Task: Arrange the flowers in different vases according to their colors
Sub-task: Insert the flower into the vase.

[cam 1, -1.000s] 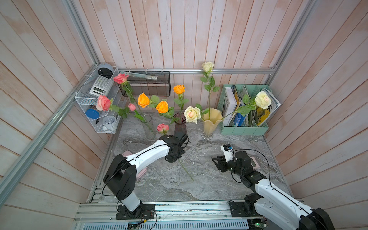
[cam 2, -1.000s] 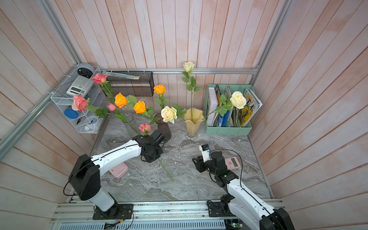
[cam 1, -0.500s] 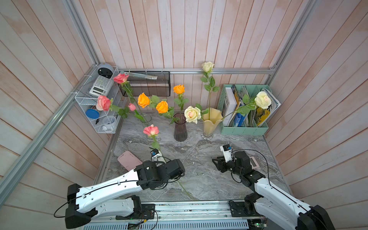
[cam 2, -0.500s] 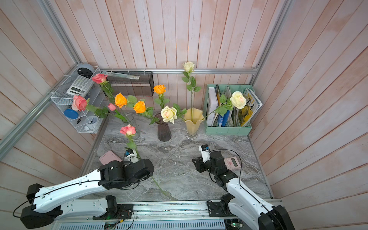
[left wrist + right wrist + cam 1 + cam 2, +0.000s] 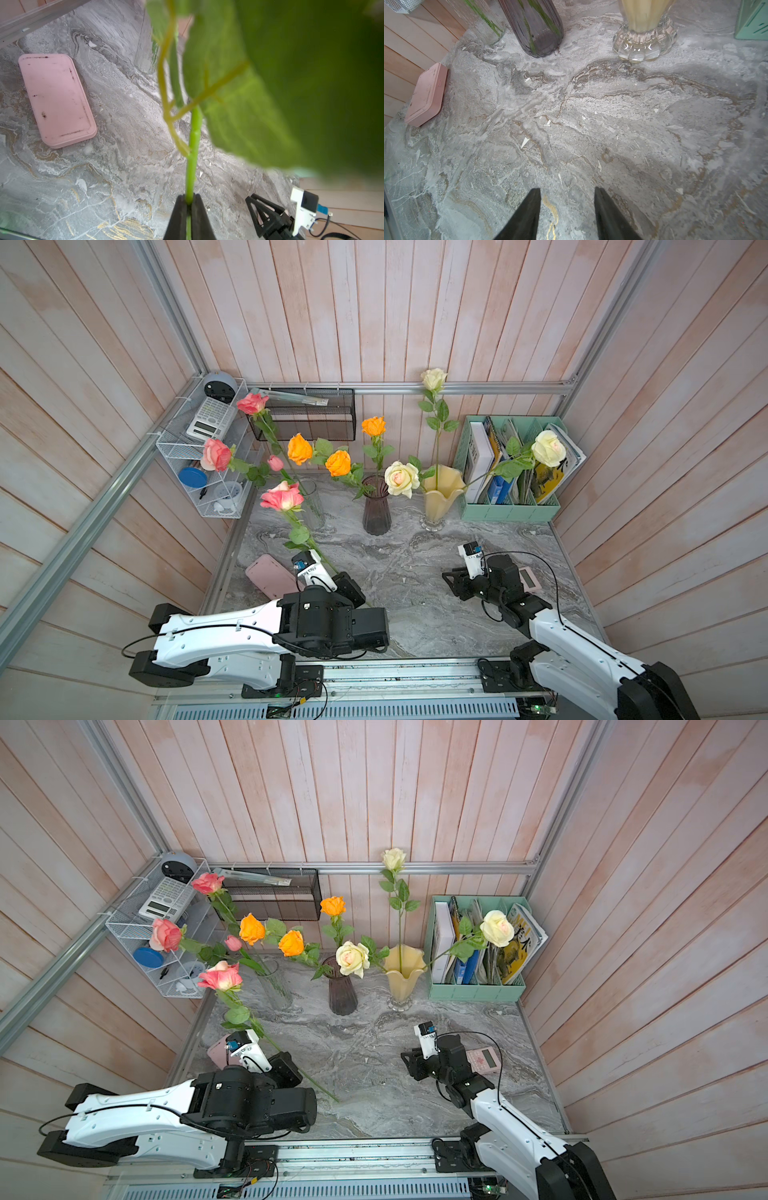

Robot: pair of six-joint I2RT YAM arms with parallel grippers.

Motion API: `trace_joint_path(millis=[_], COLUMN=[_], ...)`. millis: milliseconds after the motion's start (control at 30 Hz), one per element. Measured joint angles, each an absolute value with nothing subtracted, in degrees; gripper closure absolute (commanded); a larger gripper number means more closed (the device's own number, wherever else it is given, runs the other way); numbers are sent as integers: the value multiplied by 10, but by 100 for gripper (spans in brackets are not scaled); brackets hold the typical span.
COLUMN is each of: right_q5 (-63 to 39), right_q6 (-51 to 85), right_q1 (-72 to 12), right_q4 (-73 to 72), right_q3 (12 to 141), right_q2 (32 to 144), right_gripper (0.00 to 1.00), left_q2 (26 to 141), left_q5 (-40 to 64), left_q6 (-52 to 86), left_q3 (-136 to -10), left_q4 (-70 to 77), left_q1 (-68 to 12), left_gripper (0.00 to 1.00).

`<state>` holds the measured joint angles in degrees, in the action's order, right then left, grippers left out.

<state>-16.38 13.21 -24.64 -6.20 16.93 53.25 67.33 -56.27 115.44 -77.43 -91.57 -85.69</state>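
Observation:
My left gripper (image 5: 188,197) is shut on the green stem of a pink rose (image 5: 281,496), near the table's front left. The rose stands tilted, its bloom up toward the clear glass vase (image 5: 312,502), and its leaves fill the left wrist view. Two more pink roses (image 5: 216,454) lean out of that clear vase. Orange roses (image 5: 337,463) rise from the dark purple vase (image 5: 376,508). Cream roses (image 5: 401,479) stand in the pale yellow vase (image 5: 440,494). My right gripper (image 5: 568,190) hangs open and empty over bare marble at the right front.
A pink case (image 5: 270,577) lies by the left arm and a pink calculator (image 5: 484,1058) lies under the right arm. At the back right stands a mint file holder (image 5: 511,508). A white wire shelf (image 5: 199,472) and a black mesh basket (image 5: 307,423) line the back left.
The left arm has drawn back from the vases to the table's front, carrying the pink rose up with it. The bloom has swung left. The right arm has not moved.

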Motion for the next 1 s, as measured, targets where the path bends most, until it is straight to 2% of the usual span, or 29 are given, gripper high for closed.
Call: trace_joint_path(millis=[233, 367, 467, 767, 900, 1000], right_q5=[-164, -165, -166, -166, -168, -175], right_q6=[132, 132, 132, 132, 132, 131], right_q1=[-246, -246, -246, -246, -246, -246], right_q4=[-62, -62, -62, -63, -63, -63], right_q3=[170, 170, 170, 173, 175, 179], right_q2=[549, 561, 565, 578, 586, 591], right_gripper=[52, 52, 52, 52, 52, 52], left_q2=[667, 681, 669, 584, 595, 621], left_q5=[-669, -737, -763, -764, -739, -704], left_q6=[1118, 1028, 884, 396, 244, 182], left_q3=[-818, -893, -917, -904, -903, -903], left_q4=[-933, -932, -888, -578, -447, -389], left_q1=[-854, -802, -732, -548, -483, -416], left_gripper=[100, 100, 100, 100, 100, 100])
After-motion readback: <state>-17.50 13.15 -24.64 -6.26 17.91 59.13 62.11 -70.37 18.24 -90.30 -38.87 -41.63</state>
